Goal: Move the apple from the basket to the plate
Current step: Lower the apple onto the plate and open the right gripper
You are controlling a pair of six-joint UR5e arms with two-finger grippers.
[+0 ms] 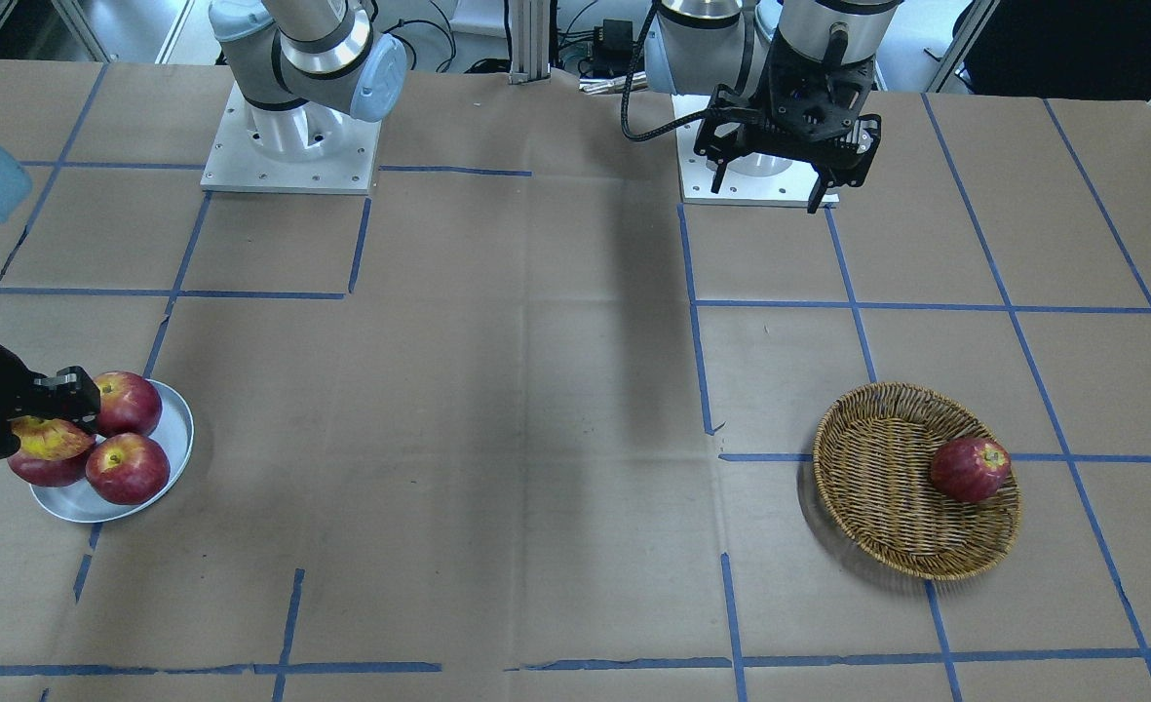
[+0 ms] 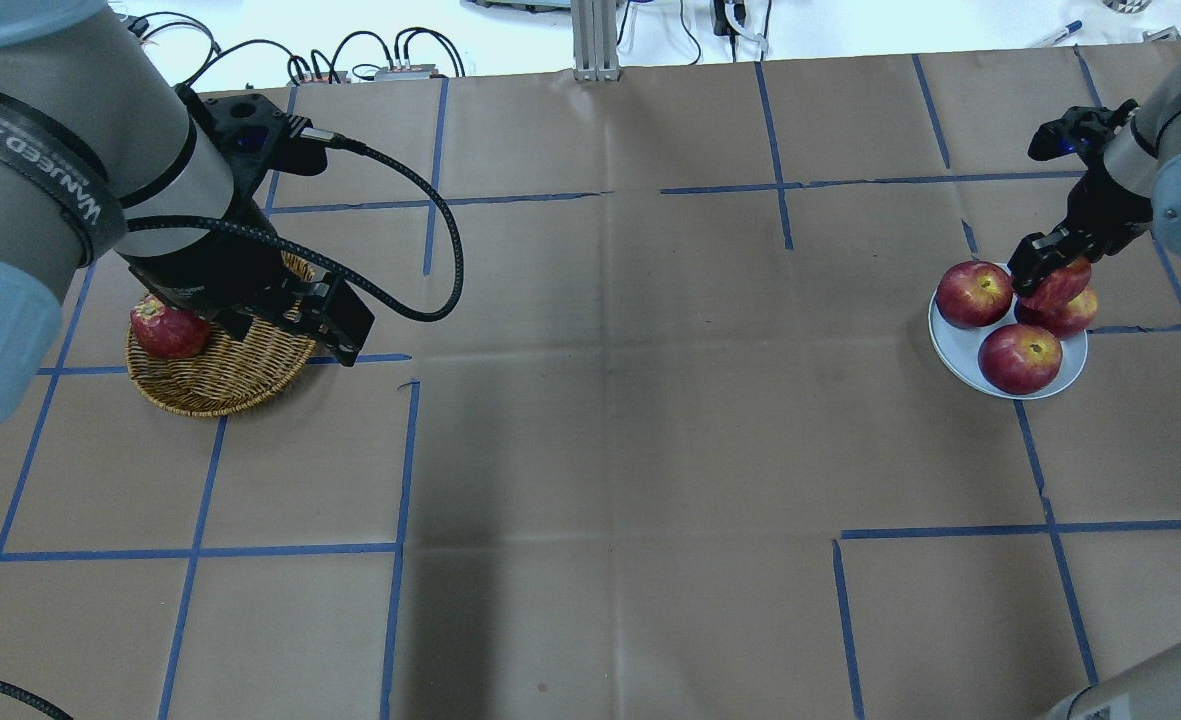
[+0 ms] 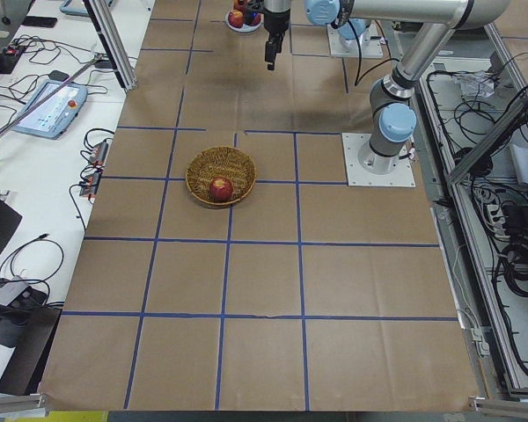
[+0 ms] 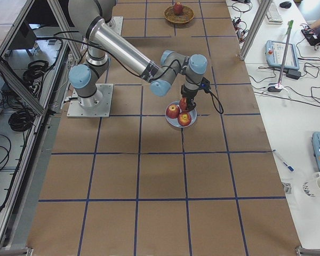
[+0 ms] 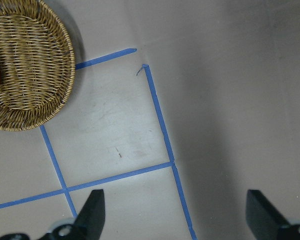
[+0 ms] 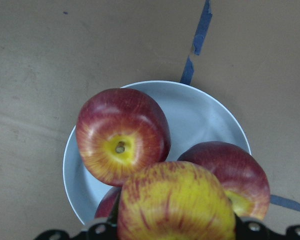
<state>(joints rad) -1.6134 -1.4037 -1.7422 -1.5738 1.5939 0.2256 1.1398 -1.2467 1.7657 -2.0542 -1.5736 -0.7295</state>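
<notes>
A: Where is the apple (image 6: 175,205) at this moment?

B: It is in the right gripper (image 2: 1048,268), just over the plate (image 6: 215,115). The two fingers (image 6: 101,230) press on its sides, so the gripper is closed around it. In the right wrist view its yellow skin with red streaks fills the bottom of the picture.

A: Is the plate bare under it?

B: No, three dark red apples (image 1: 127,402) lie on it, close together. The yellow apple is above the one nearest to the plate's outer edge. I cannot tell if it touches that one or only hangs over it.

A: And the basket (image 1: 887,487)?

B: It stands on the desk (image 1: 536,439) far from the plate, on the robot's left side. One dark red apple (image 1: 970,468) lies inside it, near the rim.

A: What about the left gripper (image 5: 175,215)?

B: Its fingers are wide apart and nothing is between them. It hangs high above the desk. The left wrist view looks down on brown paper and blue tape lines (image 5: 157,110), and the basket is only in the upper left corner there. In the overhead view the left arm covers a part of the basket's far rim
</notes>
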